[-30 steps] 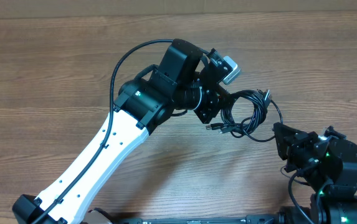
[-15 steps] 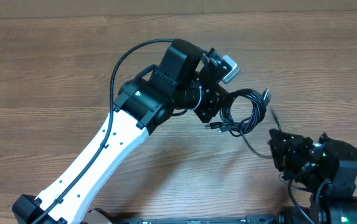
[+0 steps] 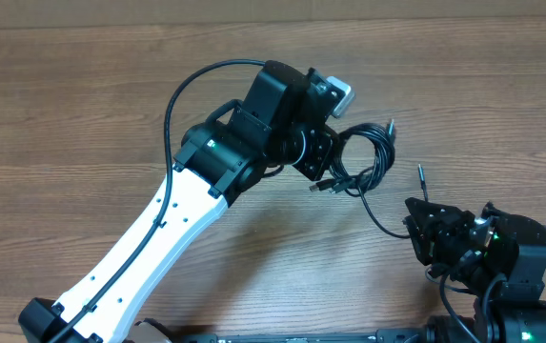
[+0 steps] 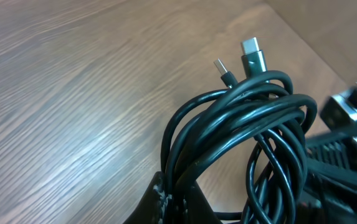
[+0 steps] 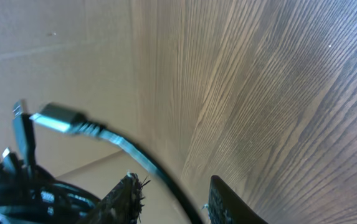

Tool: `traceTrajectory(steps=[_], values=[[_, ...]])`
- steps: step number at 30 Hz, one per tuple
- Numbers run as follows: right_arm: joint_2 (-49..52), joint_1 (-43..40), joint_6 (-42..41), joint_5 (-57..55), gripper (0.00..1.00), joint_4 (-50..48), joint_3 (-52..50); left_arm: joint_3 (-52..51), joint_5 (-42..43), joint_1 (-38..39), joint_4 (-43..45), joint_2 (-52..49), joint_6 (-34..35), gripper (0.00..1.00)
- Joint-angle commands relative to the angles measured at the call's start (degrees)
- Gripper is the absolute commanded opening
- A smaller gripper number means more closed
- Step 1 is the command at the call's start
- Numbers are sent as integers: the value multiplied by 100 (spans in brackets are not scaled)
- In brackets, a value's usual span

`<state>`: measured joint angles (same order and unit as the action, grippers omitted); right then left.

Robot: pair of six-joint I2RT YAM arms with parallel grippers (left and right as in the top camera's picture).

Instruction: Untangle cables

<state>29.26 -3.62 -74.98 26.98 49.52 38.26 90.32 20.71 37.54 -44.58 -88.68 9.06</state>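
The wooden counter [image 3: 82,95] carries both arms. The white left arm [image 3: 158,229] reaches inward, and the left fingers [image 4: 162,198] are clamped on the black cable bundle [image 3: 373,157], right of centre. One strand [image 5: 142,160] runs between the right fingers [image 5: 128,196] — whether they pinch it, I cannot tell — with its plug [image 5: 57,117] jutting beyond.

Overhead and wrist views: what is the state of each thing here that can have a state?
left gripper: shut on the cable bundle.
cable bundle: coiled, tangled.
right gripper: fingers either side of the loose strand; grip unclear.
loose strand: leads out of the bundle.
USB plug: free, unplugged.
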Motion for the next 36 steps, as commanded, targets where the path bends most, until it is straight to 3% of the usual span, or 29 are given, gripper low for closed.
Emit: traceTrajectory(steps=[1, 3, 9, 13, 20, 24, 31, 36], values=[[-2, 13, 20, 33, 38, -33, 114, 20, -616, 37, 9, 138, 579, 4], [-2, 13, 22, 33, 47, -37, 114, 20, -949, 35, -24, 140, 782, 4], [-2, 13, 444, 98, 60, -144, 114, 20, -1633, 35, -63, 140, 981, 4], [-2, 13, 1064, 190, 64, -382, 114, 20, -1558, 35, -81, 140, 356, 4], [-2, 13, 2806, 533, 81, -1058, 114, 20, 352, 35, -170, 138, -1513, 4], [-2, 13, 3536, 645, 83, -1086, 114, 20, 1475, 35, -192, 138, -2542, 4], [-2, 13, 3652, 793, 83, -1143, 114, 20, 1386, 24, -190, 138, -2559, 4], [-2, 13, 3654, 940, 83, -1156, 114, 20, 638, 24, -188, 138, -1860, 4]])
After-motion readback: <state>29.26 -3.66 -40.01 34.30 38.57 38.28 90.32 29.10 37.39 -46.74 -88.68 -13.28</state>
